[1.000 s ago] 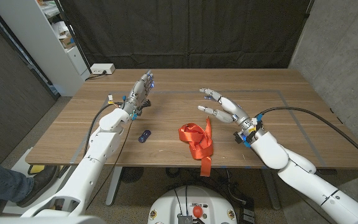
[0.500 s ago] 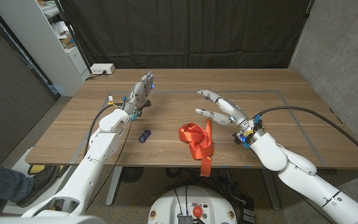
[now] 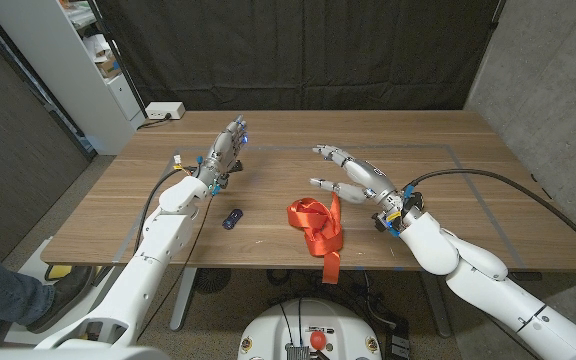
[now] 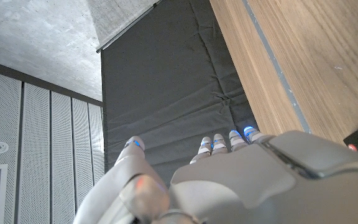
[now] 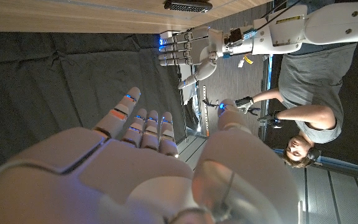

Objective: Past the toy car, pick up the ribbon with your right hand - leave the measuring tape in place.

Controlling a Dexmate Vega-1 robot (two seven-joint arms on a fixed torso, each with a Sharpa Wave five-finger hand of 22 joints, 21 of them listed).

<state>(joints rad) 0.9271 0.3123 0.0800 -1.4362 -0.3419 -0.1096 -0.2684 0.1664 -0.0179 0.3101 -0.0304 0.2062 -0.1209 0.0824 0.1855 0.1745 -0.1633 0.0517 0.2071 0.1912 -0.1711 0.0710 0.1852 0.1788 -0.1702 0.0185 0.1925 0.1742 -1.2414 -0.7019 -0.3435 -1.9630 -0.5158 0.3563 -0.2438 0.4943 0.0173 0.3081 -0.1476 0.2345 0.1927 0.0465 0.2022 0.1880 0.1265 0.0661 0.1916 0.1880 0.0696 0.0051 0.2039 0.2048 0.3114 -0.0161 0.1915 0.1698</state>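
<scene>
An orange-red ribbon lies crumpled near the table's front edge, one tail hanging over it. A small dark blue toy car sits to its left. My right hand hovers just right of and beyond the ribbon, fingers spread toward the left, holding nothing; its back shows in the right wrist view. My left hand stands raised at the back left, fingers apart and empty, also seen as the left hand and in its own wrist view. I see no measuring tape.
The wooden table has a taped rectangle outline. A white power strip lies on the table at the far left corner, by a white shelf. A person stands off to the side in the right wrist view.
My right hand has crept slightly left, toward the ribbon. The left hand, ribbon and car have not moved.
</scene>
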